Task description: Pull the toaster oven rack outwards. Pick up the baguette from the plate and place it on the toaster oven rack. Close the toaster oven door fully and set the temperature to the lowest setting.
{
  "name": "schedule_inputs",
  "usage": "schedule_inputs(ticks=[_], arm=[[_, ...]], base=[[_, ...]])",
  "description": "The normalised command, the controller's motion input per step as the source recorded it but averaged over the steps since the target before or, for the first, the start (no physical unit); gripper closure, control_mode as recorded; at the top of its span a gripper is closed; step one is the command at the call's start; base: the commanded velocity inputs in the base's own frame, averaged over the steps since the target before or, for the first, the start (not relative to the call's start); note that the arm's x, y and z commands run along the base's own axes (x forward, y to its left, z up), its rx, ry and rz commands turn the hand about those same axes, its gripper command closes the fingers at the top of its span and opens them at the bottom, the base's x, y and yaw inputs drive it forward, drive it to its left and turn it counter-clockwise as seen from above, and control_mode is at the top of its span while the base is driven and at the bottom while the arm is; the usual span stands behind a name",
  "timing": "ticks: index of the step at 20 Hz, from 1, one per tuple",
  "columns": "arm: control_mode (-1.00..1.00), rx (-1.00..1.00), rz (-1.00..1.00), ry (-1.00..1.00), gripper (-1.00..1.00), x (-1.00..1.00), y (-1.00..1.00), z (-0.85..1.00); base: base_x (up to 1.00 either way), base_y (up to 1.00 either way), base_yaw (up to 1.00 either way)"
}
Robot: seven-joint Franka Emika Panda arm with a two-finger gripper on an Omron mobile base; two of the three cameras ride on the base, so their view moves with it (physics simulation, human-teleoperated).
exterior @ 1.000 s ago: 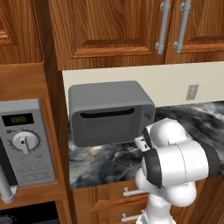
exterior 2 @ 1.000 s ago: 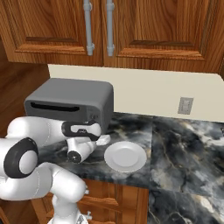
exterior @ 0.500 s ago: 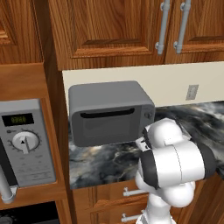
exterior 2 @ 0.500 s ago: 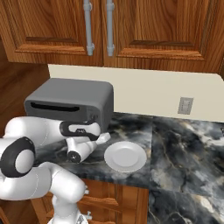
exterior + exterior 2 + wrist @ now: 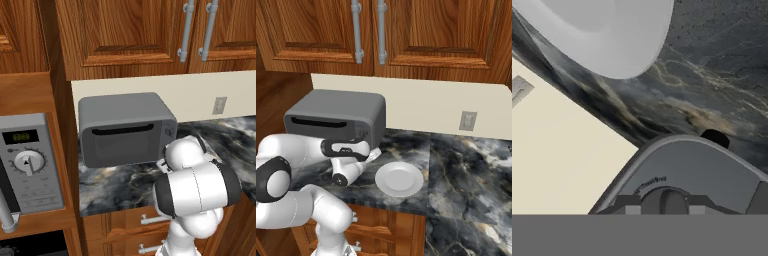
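At the toaster oven's right front corner: the fingers [image 5: 632, 204] sit narrow, closed on a small dark knob [image 5: 667, 201] of the oven's grey control panel.
Arm: it rises from below the desk's front edge, elbow bent and folded low. The forearm lies level along the oven's front, and the hand points in at the right end of that front.
Toaster oven [image 5: 338, 114]: stands on the desk [image 5: 466, 170] with its back near the beige wall [image 5: 426, 107], left of the wall outlet [image 5: 468, 120].
Toaster oven door [image 5: 124, 144]: upright and shut, flush with the front.
Plate [image 5: 399, 178]: lies flat just right of the oven's front corner, near the desk's front edge and apart from the hand.
Open room: dark marble runs on to the right of the oven, past the plate.
Overhead: wooden cabinets [image 5: 421, 35] hang above the oven, with a gap between its top and their lower edge.
Left of the oven: a silver microwave [image 5: 30, 165] is set in a wooden column.
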Motion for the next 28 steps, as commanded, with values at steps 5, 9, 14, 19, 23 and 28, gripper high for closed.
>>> schedule_inputs(ticks=[5,9,14,19,23,28], arm=[[-1.0,-0.22,0.06,0.0,1.0,0.0,-0.01,-0.21],[-1.0,-0.27,0.08,0.0,1.0,0.0,0.0,-0.22],[-1.0,-0.27,0.08,0.0,1.0,0.0,0.0,-0.17],[-1.0,-0.28,0.12,0.0,1.0,0.0,0.0,-0.25],[-1.0,-0.28,0.14,0.0,1.0,0.0,0.0,-0.21],[-1.0,-0.24,0.18,0.0,1.0,0.01,-0.06,-0.01]], base=[[0.0,0.0,0.0],[0.0,0.0,0.0],[0.0,0.0,0.0],[0.0,0.0,0.0],[0.0,0.0,0.0],[0.0,0.0,0.0]])
